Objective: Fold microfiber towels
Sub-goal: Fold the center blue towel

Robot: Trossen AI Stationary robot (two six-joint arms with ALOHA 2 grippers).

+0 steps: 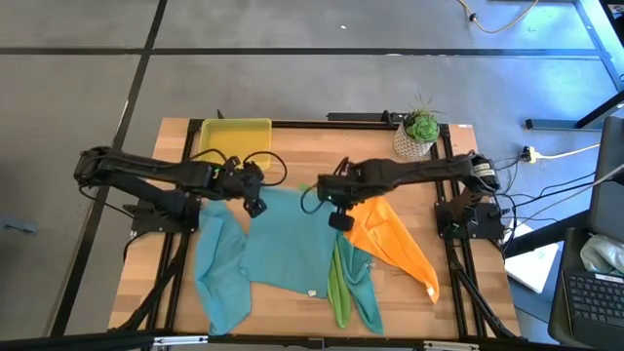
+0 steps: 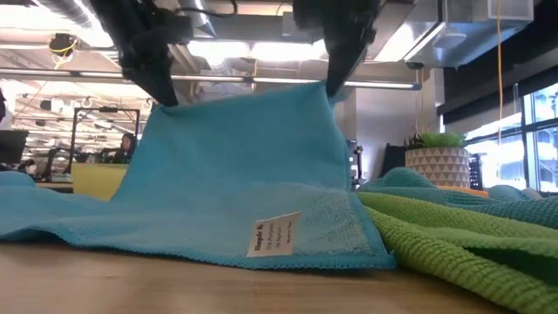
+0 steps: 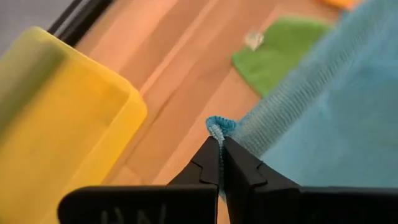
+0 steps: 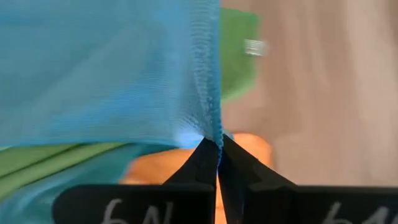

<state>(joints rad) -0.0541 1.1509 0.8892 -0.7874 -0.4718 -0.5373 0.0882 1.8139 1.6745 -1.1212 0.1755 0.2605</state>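
Observation:
A teal-blue microfiber towel (image 1: 288,244) is held up by its two far corners, and its near edge with a white label (image 2: 272,234) lies on the table. My left gripper (image 1: 255,205) is shut on the far left corner. My right gripper (image 1: 339,219) is shut on the far right corner. A lighter blue towel (image 1: 219,268) lies crumpled to the left. To the right, a lime green towel (image 1: 341,288) and an orange towel (image 1: 395,244) lie on the table. Another blue towel (image 1: 369,292) lies by the green one. My left gripper pinches the towel's far left corner (image 3: 217,126) between its two fingertips, coming from above and slanting down. The cloth slopes from there to the table. My right gripper pinches the far right corner (image 4: 214,132) between its two fingertips, pointing steeply down. The edge between the two corners (image 2: 248,94) is drawn nearly straight.
A yellow-green plastic tray (image 1: 234,136) stands at the far left of the table, close behind my left gripper. A potted plant (image 1: 419,132) stands at the far right corner. Bare wood shows along the near edge (image 2: 131,279).

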